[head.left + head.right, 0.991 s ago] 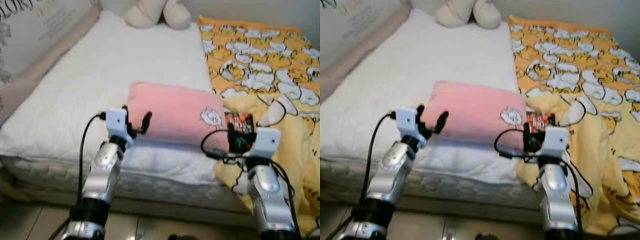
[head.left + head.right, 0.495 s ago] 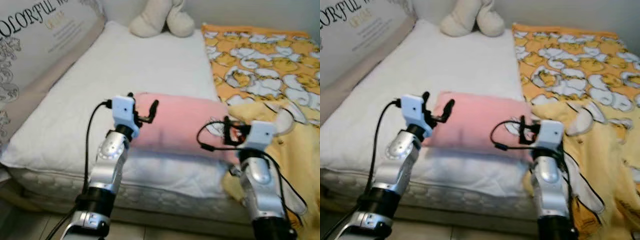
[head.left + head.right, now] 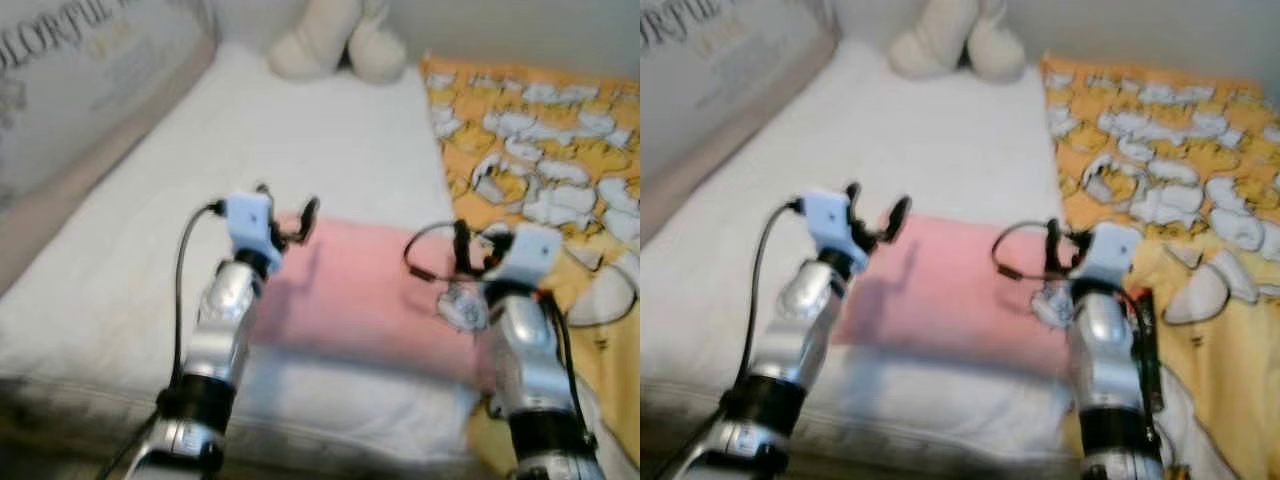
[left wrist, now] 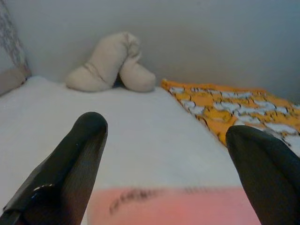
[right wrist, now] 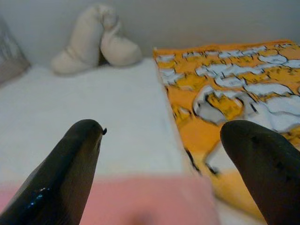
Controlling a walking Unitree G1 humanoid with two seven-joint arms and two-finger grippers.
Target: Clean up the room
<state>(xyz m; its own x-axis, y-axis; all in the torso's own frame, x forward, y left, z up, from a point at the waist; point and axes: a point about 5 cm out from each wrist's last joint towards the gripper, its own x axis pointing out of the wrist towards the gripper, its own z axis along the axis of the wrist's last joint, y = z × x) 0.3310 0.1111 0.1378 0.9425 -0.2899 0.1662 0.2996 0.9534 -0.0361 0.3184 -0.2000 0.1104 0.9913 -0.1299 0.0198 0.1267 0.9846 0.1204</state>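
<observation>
Two grippers hover over one flat pink rectangular pillow [image 3: 365,300] on the white quilted mattress [image 3: 330,140]: the left gripper [image 3: 285,215] above its left end, the right gripper [image 3: 472,255] above its right end, each with its two black fingers spread wide and touching nothing. Right of the pillow lies one orange-and-yellow patterned blanket [image 3: 540,130]. Beyond the pillow, at the head of the mattress, sits one cream plush toy [image 3: 335,45].

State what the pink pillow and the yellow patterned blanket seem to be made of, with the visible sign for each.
Pink pillow: probably soft matte fabric over stuffing; it looks plump and dull. Yellow patterned blanket: likely thin printed cloth, since it lies in folds; blur hides the weave.
</observation>
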